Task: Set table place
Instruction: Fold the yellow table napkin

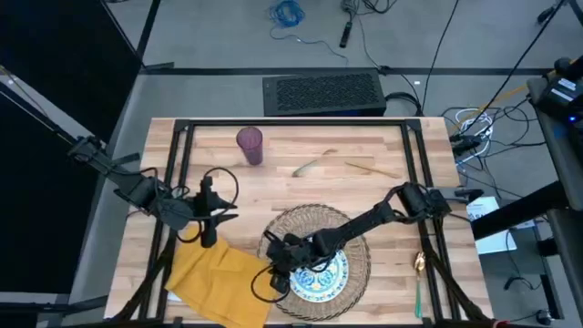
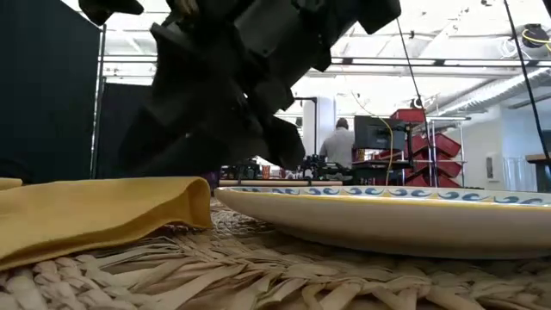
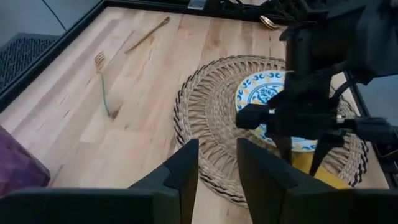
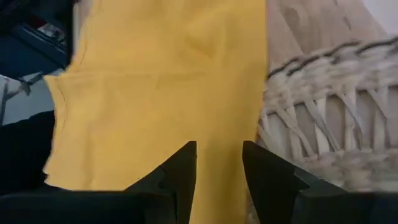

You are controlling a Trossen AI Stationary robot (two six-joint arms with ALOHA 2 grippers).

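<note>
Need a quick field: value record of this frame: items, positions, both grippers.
mat: round woven mat, near-centre of table
plate: patterned plate on the mat
napkin: yellow napkin, left of plate, edge overlapping the mat
tumbler: purple tumbler, far left, upright
cutlery: fork and another gold piece at far side; teal-handled spoon near right edge
left gripper: open, above the napkin's far edge, empty
right gripper: open, over the napkin-mat boundary, empty

The right arm stretches low across the round woven straw mat [image 1: 319,260], its right gripper [image 1: 278,279] at the mat's edge, fingers slightly parted. The left gripper [image 1: 209,239] hangs beside the mat, fingers slightly apart, holding nothing.
</note>
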